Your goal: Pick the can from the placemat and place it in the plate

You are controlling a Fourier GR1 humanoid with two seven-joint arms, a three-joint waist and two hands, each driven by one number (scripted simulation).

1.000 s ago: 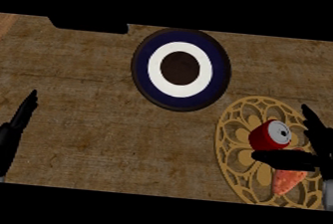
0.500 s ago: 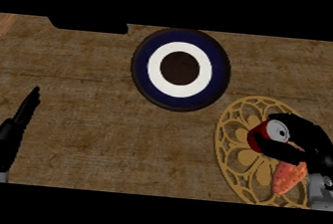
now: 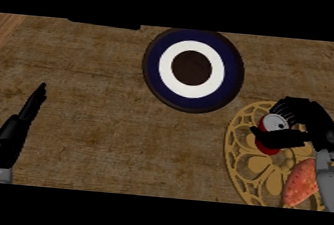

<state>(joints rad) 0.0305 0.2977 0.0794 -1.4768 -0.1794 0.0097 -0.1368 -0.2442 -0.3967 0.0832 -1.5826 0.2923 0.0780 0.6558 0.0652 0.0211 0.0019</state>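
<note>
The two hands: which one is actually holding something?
The right hand, at the view's right over the gold placemat: its black fingers curl round the red can. The left hand, near the left edge, is straight-fingered and holds nothing.

One plate (image 3: 194, 70) lay on the counter (image 3: 109, 124), ringed dark blue, white and brown. One placemat (image 3: 258, 165) was there, round, golden and openwork. One can (image 3: 272, 132), red with a grey top, was on it. One orange, speckled object (image 3: 299, 182) lay on the placemat too; what it was could not be told. Two black hands showed: one left hand (image 3: 16, 131) and one right hand (image 3: 306, 125). One dark item (image 3: 103, 23) sat at the far edge, mostly cut off.
</note>
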